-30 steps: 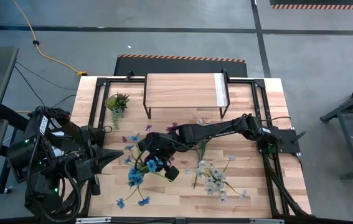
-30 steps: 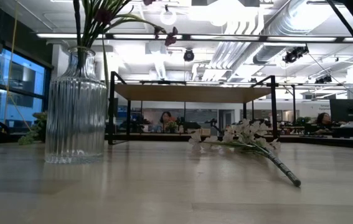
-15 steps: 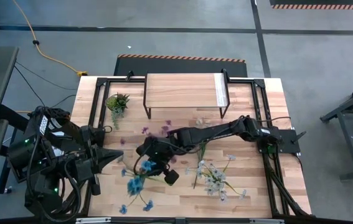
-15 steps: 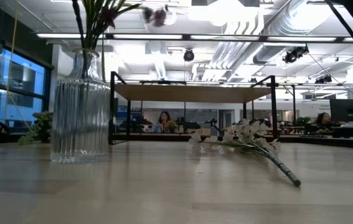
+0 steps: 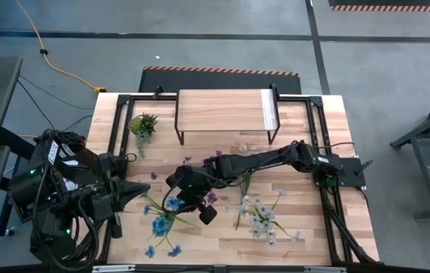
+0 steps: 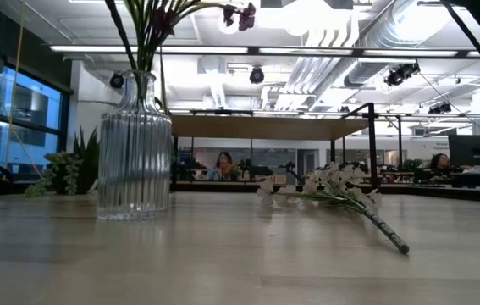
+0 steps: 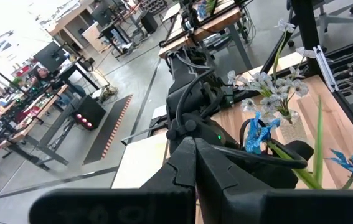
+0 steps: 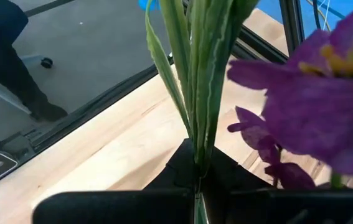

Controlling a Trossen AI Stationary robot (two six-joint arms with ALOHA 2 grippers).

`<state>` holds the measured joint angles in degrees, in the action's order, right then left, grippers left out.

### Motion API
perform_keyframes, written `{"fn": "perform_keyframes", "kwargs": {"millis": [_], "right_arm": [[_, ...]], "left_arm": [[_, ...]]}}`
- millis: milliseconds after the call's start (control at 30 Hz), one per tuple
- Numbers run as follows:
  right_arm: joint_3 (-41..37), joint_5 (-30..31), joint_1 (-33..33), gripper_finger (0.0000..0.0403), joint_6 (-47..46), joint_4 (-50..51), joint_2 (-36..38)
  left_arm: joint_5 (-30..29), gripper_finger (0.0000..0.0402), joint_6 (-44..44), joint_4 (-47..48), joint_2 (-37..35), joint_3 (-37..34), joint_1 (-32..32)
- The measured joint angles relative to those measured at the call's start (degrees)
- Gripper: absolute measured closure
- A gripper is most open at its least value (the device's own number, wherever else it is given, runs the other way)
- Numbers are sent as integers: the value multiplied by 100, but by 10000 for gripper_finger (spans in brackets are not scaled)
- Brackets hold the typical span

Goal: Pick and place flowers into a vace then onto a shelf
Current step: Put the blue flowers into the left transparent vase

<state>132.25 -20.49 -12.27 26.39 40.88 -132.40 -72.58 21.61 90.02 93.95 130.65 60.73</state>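
Two vases (image 6: 135,144), one shelf (image 5: 224,110), one potted plant (image 5: 142,123)

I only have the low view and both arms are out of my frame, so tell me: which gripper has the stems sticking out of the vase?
Observer: The right gripper; it is shut on the green stems of the purple flowers.
Operator: And the other arm?
Observer: The left gripper waits shut, holding nothing, at the left side of the table.
Operator: Any flowers I can't see?
Observer: Blue flowers spread out beside the right gripper, on the side away from the shelf.
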Motion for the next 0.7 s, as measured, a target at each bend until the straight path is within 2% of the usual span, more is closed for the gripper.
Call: {"fn": "perform_keyframes", "kwargs": {"millis": [267, 700], "right_arm": [[-9, 72, 15, 403, -85, -225, 43], [-9, 63, 144, 403, -107, -60, 83]], "left_arm": [[0, 364, 72, 0, 0, 0, 0], [20, 364, 101, 0, 1, 0, 0]]}}
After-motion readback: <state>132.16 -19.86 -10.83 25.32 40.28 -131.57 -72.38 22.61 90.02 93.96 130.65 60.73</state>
